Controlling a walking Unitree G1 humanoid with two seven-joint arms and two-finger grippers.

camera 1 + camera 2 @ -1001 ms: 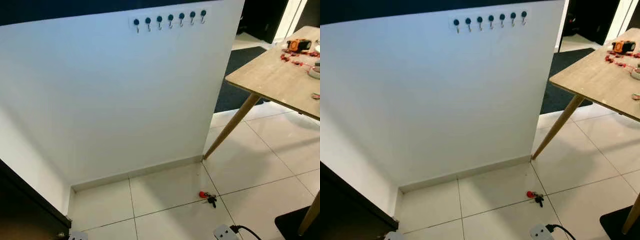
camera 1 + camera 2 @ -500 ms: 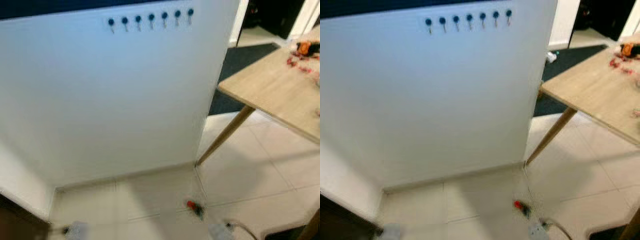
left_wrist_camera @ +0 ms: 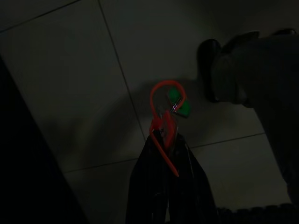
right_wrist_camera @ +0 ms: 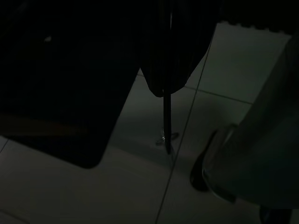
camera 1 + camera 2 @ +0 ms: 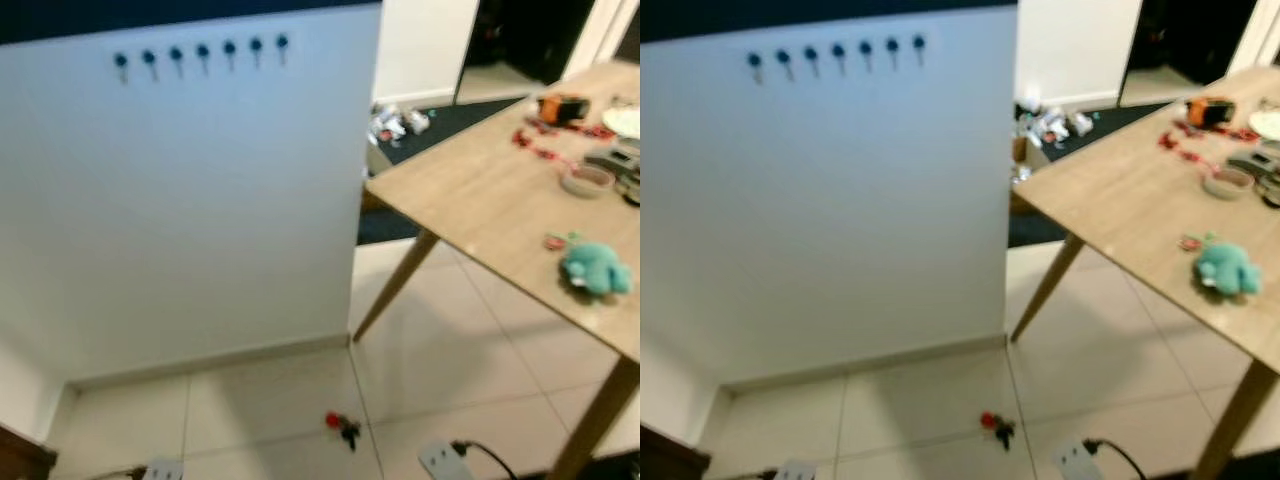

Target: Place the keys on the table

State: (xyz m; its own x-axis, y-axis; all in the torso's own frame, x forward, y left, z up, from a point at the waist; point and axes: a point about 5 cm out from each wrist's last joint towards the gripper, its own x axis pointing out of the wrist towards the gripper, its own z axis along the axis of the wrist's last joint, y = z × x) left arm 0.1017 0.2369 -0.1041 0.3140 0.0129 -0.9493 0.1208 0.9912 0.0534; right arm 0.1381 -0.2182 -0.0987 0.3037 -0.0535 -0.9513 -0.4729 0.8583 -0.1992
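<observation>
In the dim left wrist view my left gripper is shut on a bunch of keys with a red loop and a green tag, held above the tiled floor. The light wooden table stands on slanted legs at the right of the eye views. A second small bunch of keys with a red tag lies on the floor near the white wall's corner. My right gripper holds a thin dark strap with a metal ring at its end.
A row of hooks runs high on the white wall. On the table lie a teal soft toy, a small bowl and an orange tool. The white boxes with cables low in the eye views are parts of my grippers. A foot is beside the left gripper.
The camera has turned to the right: the wall and hooks slid left, and more of the table with its clutter has come into view. The floor keys lie where they were.
</observation>
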